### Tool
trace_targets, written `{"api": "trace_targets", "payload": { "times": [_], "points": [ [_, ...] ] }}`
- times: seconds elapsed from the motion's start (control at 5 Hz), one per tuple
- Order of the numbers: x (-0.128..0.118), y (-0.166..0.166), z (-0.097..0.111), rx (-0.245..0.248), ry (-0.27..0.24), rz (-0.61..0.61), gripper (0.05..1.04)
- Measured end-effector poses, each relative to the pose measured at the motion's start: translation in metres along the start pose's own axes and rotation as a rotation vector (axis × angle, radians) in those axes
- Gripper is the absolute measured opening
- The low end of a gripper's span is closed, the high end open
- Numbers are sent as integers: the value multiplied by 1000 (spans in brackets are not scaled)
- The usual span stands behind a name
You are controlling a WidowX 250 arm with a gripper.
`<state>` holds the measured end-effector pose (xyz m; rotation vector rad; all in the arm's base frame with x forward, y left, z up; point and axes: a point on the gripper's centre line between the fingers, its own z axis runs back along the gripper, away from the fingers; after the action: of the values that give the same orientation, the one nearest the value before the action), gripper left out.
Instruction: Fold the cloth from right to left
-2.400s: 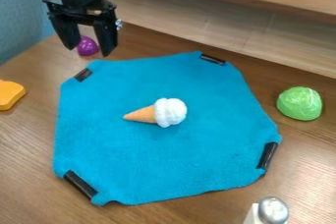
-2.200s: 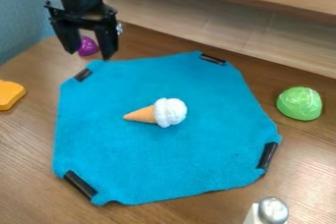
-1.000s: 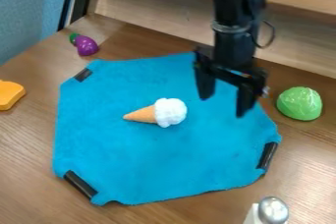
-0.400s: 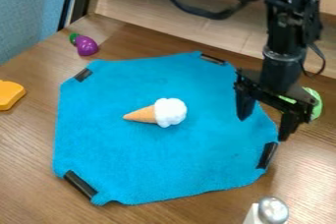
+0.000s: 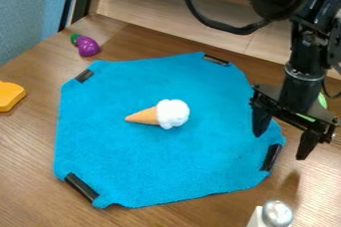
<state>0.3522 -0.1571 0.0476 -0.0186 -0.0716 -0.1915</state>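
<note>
Wooden table, one cloth [image 5: 133, 171].

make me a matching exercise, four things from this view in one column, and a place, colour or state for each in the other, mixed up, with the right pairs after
1. toy ice cream cone
2. toy eggplant
3. silver-topped shaker
4. gripper

A. open, at the blue cloth's right edge
B. at the view's bottom edge
C. lying on the cloth
D. purple with a green end

Right pairs: 1-C, 2-D, 3-B, 4-A
</note>
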Motion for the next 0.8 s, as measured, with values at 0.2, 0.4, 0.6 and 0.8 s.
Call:
{"api": "trace_targets", "payload": {
  "times": [0.2, 0.4, 0.6, 0.8],
  "points": [
    [-2, -2, -5, 8, -2, 19, 1001],
    [-8, 1, -18, 27, 15, 33, 1001],
    [-9, -1, -21, 26, 8, 38, 1001],
    [-9, -1, -22, 24, 3, 46, 965]
  ]
}}
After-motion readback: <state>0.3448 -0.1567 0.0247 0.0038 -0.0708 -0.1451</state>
